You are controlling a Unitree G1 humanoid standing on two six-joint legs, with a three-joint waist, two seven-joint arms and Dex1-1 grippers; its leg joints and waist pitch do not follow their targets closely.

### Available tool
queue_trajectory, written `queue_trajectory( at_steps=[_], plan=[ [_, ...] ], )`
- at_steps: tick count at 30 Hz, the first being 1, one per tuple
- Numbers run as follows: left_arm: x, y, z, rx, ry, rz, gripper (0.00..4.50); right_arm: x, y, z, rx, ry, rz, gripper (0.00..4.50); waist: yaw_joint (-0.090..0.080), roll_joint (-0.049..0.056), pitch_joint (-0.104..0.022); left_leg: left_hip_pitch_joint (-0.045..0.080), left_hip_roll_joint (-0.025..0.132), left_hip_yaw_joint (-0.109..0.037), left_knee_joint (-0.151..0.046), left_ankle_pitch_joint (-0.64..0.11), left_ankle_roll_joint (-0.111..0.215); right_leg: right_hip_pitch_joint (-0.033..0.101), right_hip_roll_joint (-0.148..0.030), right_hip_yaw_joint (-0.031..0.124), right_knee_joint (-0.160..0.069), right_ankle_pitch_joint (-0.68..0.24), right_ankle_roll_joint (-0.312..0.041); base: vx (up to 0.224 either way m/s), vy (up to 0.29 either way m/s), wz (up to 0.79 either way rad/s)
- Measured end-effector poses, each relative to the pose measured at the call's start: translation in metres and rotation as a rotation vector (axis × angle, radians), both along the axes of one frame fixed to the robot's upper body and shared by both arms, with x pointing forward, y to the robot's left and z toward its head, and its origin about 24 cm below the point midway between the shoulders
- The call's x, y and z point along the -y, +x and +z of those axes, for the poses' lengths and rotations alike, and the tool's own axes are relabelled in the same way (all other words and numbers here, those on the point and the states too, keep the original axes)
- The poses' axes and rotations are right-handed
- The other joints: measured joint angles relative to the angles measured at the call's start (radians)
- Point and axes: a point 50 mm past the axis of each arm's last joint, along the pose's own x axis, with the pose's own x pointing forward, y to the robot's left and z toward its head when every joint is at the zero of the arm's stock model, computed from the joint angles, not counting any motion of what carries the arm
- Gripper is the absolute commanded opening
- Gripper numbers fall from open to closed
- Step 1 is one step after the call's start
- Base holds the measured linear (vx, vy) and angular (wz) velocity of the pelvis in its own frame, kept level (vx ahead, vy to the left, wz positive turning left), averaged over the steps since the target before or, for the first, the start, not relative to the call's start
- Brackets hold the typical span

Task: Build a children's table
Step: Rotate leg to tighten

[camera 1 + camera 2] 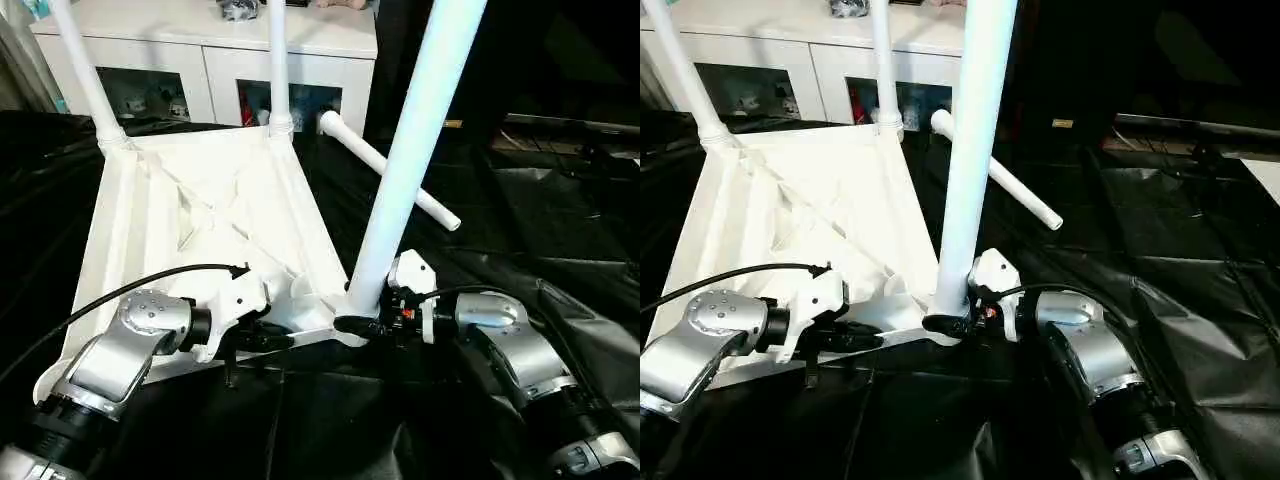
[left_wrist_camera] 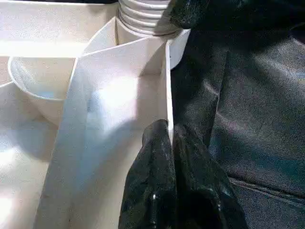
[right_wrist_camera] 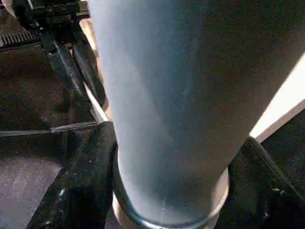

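The white tabletop [image 1: 200, 210] lies upside down on black sheeting, its ribbed X-braced underside facing up. Two legs [image 1: 85, 70] [image 1: 278, 60] stand in its far corner sockets. A third leg [image 1: 410, 150] stands upright in the near right socket. My right gripper [image 1: 362, 322] is closed around that leg's base, one black finger [image 3: 81, 181] on each side of the tube [image 3: 162, 119]. My left gripper [image 1: 262, 340] is shut on the tabletop's thin near rim [image 2: 167, 95], just left of that socket [image 2: 143, 19]. A fourth leg [image 1: 385, 165] lies loose on the sheeting behind.
A white cabinet with glass doors [image 1: 330, 40] stands right behind the tabletop's far edge. Wrinkled black sheeting [image 1: 520, 230] covers the floor to the right and in front. A black cable [image 1: 130, 285] runs from my left wrist across the tabletop's near left part.
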Motion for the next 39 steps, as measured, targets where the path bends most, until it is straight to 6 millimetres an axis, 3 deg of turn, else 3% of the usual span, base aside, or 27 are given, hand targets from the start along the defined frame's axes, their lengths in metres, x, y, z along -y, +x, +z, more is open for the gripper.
queue_trajectory(
  at_steps=[4, 8, 13, 20, 27, 35, 36, 39],
  plan=[
    [-0.001, 0.001, -0.001, -0.004, -0.001, 0.023, 0.0, -0.004, 0.003, -0.005, -0.024, 0.029, -0.05, 2.66, -0.003, -0.002, -0.001, 0.002, 0.001, 0.0, 0.001, 0.0, 0.0, 0.002, 0.0, 0.0, 0.001, 0.0, 0.0, 0.0, 0.0, 0.0],
    [0.005, 0.012, -0.007, 0.001, -0.013, 0.143, 0.0, -0.015, 0.016, -0.013, -0.062, 0.07, -0.245, 2.66, -0.024, -0.003, -0.002, 0.012, 0.001, 0.0, 0.0, 0.0, -0.001, 0.007, 0.001, 0.002, 0.002, 0.005, -0.006, 0.0, 0.0, 0.0],
    [0.042, 0.029, -0.017, 0.006, -0.013, 0.349, 0.0, -0.03, 0.037, -0.021, -0.072, 0.05, -0.605, 2.65, -0.03, -0.003, -0.002, 0.035, -0.003, -0.001, -0.006, 0.0, -0.001, 0.022, -0.003, 0.003, -0.002, 0.0, 0.002, 0.0, 0.0, 0.0],
    [0.079, 0.037, -0.021, -0.004, 0.002, 0.495, 0.0, -0.037, 0.054, -0.023, -0.086, -0.001, -0.858, 2.65, -0.028, -0.007, -0.006, 0.038, -0.005, -0.001, -0.009, 0.0, -0.001, 0.02, -0.009, -0.003, -0.01, 0.0, 0.003, 0.0, 0.0, 0.0],
    [0.084, 0.037, -0.02, -0.011, 0.018, 0.497, 0.0, -0.039, 0.057, -0.024, -0.11, 0.009, -0.897, 2.65, -0.027, -0.013, -0.011, 0.036, -0.007, 0.0, -0.011, 0.0, 0.0, 0.022, -0.01, -0.002, -0.019, 0.002, 0.003, 0.0, 0.0, 0.0],
    [0.082, 0.037, -0.02, -0.006, 0.03, 0.5, 0.0, -0.042, 0.059, -0.024, -0.11, 0.016, -0.894, 2.65, -0.029, -0.012, -0.01, 0.037, -0.007, -0.001, -0.016, 0.0, 0.0, 0.019, -0.01, -0.003, -0.02, 0.002, 0.005, 0.0, 0.0, 0.0],
    [0.082, 0.037, -0.019, -0.005, 0.031, 0.501, 0.0, -0.042, 0.059, -0.024, -0.106, 0.022, -0.893, 3.0, -0.029, -0.012, -0.01, 0.036, -0.007, -0.001, -0.016, 0.0, 0.0, 0.019, -0.01, -0.003, -0.021, 0.002, 0.005, 0.0, 0.0, 0.0],
    [0.081, 0.037, -0.018, -0.002, 0.03, 0.496, 0.0, -0.042, 0.059, -0.023, -0.107, 0.043, -0.892, 3.21, -0.03, -0.012, -0.01, 0.036, -0.007, -0.001, -0.017, 0.0, 0.0, 0.018, -0.01, -0.003, -0.021, 0.002, 0.005, 0.0, 0.0, 0.0]
  ],
)
